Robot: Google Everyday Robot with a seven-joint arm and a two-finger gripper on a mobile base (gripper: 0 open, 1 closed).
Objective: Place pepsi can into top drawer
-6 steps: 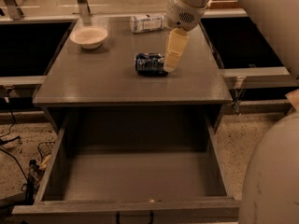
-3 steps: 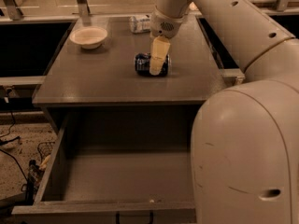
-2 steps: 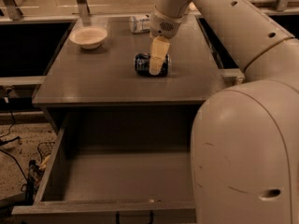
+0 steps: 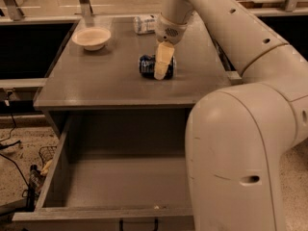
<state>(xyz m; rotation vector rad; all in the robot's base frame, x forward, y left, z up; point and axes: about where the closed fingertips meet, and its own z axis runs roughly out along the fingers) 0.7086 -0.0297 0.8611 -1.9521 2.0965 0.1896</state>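
The pepsi can (image 4: 146, 66), dark blue with white markings, lies on its side in the middle of the cabinet top (image 4: 101, 81). My gripper (image 4: 161, 71) reaches straight down over the can's right part, its cream tip covering that part and held a little above the cabinet top. The top drawer (image 4: 120, 182) stands pulled fully out below the cabinet top, grey, deep and with nothing in it. Its small dark handle (image 4: 138, 224) shows at the bottom edge.
A cream bowl (image 4: 91, 36) sits at the back left of the cabinet top. A clear white-labelled bottle (image 4: 144, 24) lies at the back, behind my gripper. My thick white arm (image 4: 240, 129) fills the right side and hides the drawer's right part. Cables lie on the floor at the left.
Two seconds ago my gripper stood just right of the can. It has moved left over the can, and the arm now fills the right side. Nothing else moved in the last second.
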